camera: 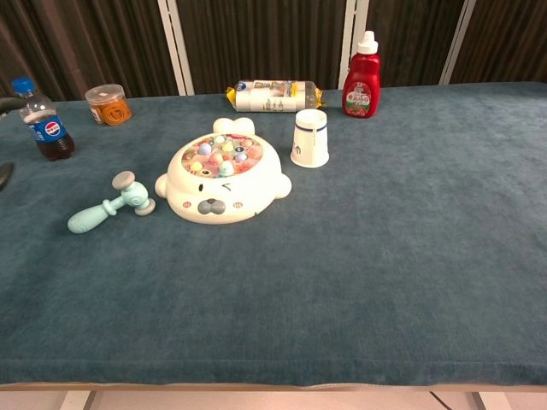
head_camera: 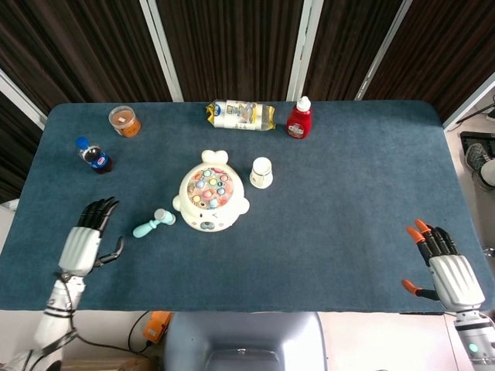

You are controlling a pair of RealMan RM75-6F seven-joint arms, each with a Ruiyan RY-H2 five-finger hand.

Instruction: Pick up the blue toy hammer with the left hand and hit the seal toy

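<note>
- Our blue carpeted surface (head_camera: 325,247) sits before dark curtains (head_camera: 232,46).
- Hammer (head_camera: 153,224) lies beside the seal toy (head_camera: 209,202).
- Left hand (head_camera: 81,246) and right hand (head_camera: 451,276): both released, fingers spread.

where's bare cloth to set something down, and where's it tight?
Free: the blue tablecloth right of the white paper cup, out to the open right hand, plus the front strip. Tight: light-blue toy hammer beside the white seal toy; the back row of snack packet, red sauce bottle, orange tub, cola bottle.
</note>
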